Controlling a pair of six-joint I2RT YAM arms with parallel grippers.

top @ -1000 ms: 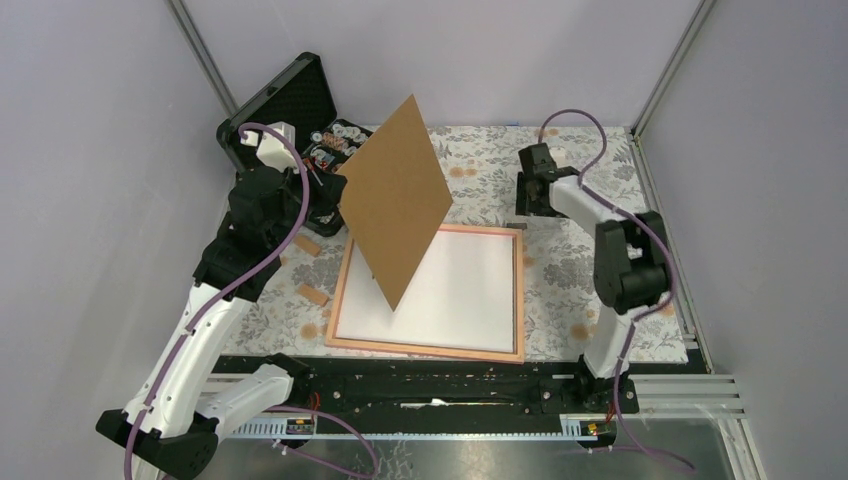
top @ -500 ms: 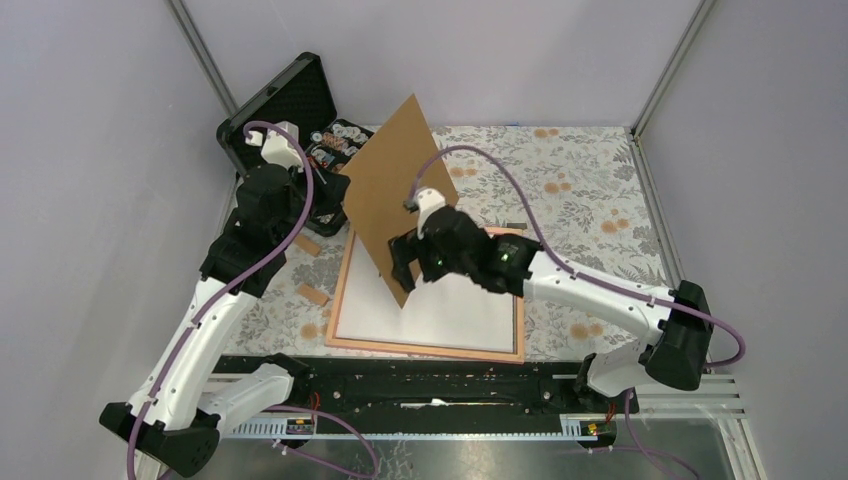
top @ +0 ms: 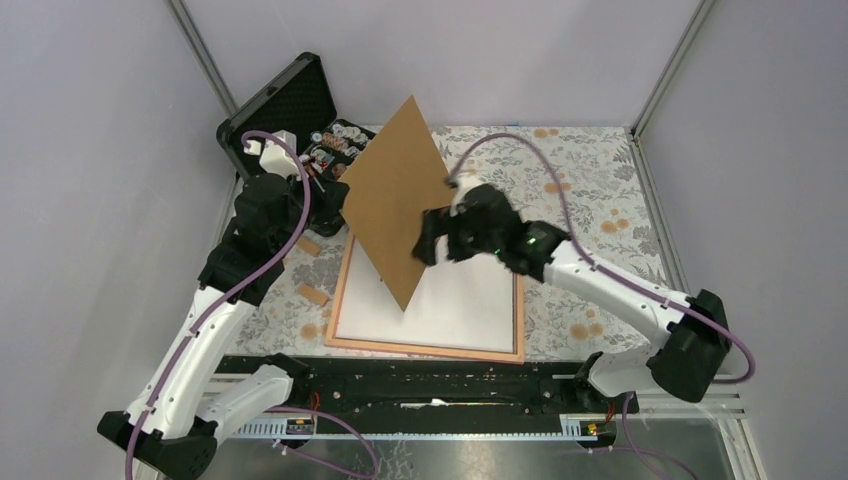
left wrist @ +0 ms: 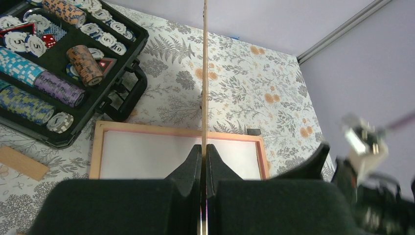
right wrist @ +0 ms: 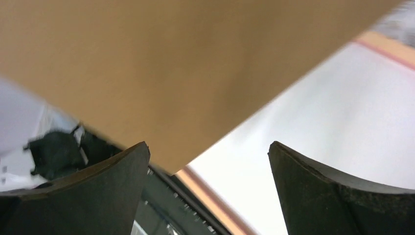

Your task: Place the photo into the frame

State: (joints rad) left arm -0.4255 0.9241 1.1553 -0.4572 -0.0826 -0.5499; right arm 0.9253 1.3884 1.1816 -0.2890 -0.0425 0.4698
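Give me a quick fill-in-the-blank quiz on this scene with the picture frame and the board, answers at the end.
1. The left gripper is shut on the backing board, whose colour is ____.
2. The right gripper, close beside that board, has its jaws ____.
3. Below the board, the frame lies ____ on the tablecloth.

Missing words: brown; open; flat

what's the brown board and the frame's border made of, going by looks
The brown board looks like cardboard or thin fibreboard: uniform matte tan, very thin edge-on in the left wrist view, yet flat, so fairly stiff. The frame has a border that seems to be light wood with a matte pinkish-orange finish; the grain is too small to confirm.
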